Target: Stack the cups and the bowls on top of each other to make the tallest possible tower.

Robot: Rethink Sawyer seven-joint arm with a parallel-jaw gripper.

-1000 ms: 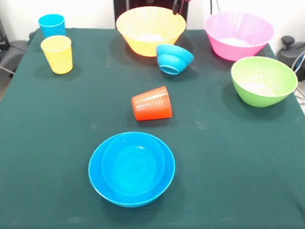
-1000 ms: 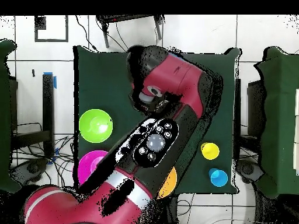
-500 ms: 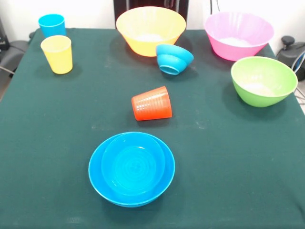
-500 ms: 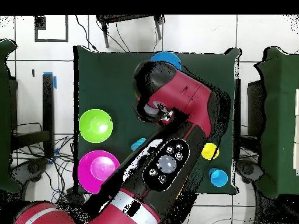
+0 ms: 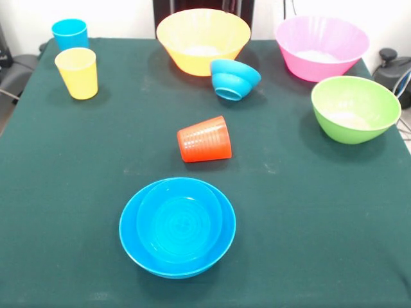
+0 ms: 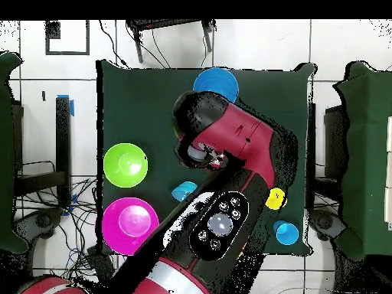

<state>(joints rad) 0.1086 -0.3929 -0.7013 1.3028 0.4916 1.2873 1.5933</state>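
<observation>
Two blue bowls (image 5: pixel 177 226) sit nested near the front edge, the smaller inside the medium one; from above they show as a blue disc (image 6: pixel 216 83). An orange-red ribbed cup (image 5: pixel 205 139) lies on its side mid-table. A small ridged blue bowl (image 5: pixel 234 79) leans tilted against the big yellow-orange bowl (image 5: pixel 203 40). The pink bowl (image 5: pixel 321 47) and the green bowl (image 5: pixel 355 108) stand alone on the right. The yellow cup (image 5: pixel 78 72) and the sky blue cup (image 5: pixel 69 33) stand upright at the far left. My arm (image 6: pixel 230 145) shows only from above; its gripper end is hidden beneath it.
The dark green cloth table (image 5: pixel 308 212) has open room on its front left and front right. From above, the green bowl (image 6: pixel 125 164) and pink bowl (image 6: pixel 130 225) lie left of the arm, the yellow cup (image 6: pixel 275 199) and blue cup (image 6: pixel 286 232) right of it.
The gripper tips at the front view's top edge are gone. From above, the arm has swung back toward its base, uncovering the nested blue bowls. No cup or bowl moved.
</observation>
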